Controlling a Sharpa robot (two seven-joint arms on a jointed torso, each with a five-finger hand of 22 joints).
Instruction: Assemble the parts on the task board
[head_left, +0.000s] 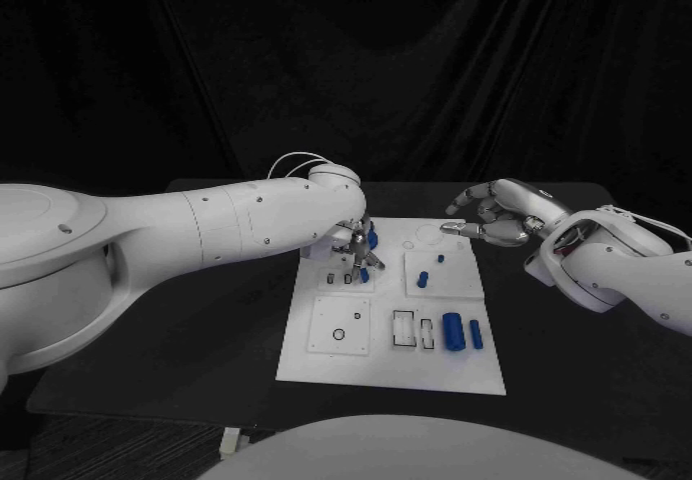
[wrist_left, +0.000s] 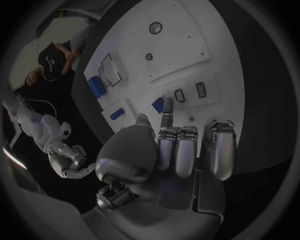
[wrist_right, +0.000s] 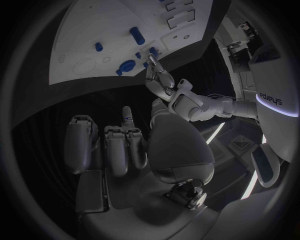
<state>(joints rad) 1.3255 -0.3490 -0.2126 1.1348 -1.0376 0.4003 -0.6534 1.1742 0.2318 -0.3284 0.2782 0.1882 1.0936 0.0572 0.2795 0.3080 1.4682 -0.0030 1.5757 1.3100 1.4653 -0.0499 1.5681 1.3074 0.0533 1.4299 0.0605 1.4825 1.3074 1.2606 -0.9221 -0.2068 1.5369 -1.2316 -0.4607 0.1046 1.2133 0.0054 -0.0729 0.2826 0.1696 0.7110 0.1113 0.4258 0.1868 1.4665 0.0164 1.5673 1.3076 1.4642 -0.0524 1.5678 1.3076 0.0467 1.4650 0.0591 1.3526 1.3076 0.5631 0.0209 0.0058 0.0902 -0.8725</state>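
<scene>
The task board (head_left: 392, 350), a white plate, lies in the middle of the black desk (head_left: 562, 350), its long sides running from the near edge toward the far edge.

Left hand (head_left: 353, 245): positioned over the far left portion of the board, fingers pointing down. In the left wrist view its fingertips (wrist_left: 166, 117) are apart at a small blue part (wrist_left: 158, 104) beside two dark oblong slots (wrist_left: 190, 92). The part is not pinched; whether it is touched cannot be told.

Right hand (head_left: 495, 218): positioned above the far right corner of the board, fingers curled inward, not in contact with the board. The right wrist view shows nothing held between its fingers (wrist_right: 119, 145).

Parts on the board: a short blue peg (head_left: 424, 279) stands in the raised square panel at the far right, with a smaller blue piece (head_left: 440, 258) just beyond it. Near the board's near right corner, a large blue cylinder (head_left: 453, 331) and a slimmer blue piece (head_left: 476, 335) lie side by side, next to two rectangular recesses (head_left: 414, 329). A square panel with a small dark ring (head_left: 339, 334) occupies the near left area.
</scene>
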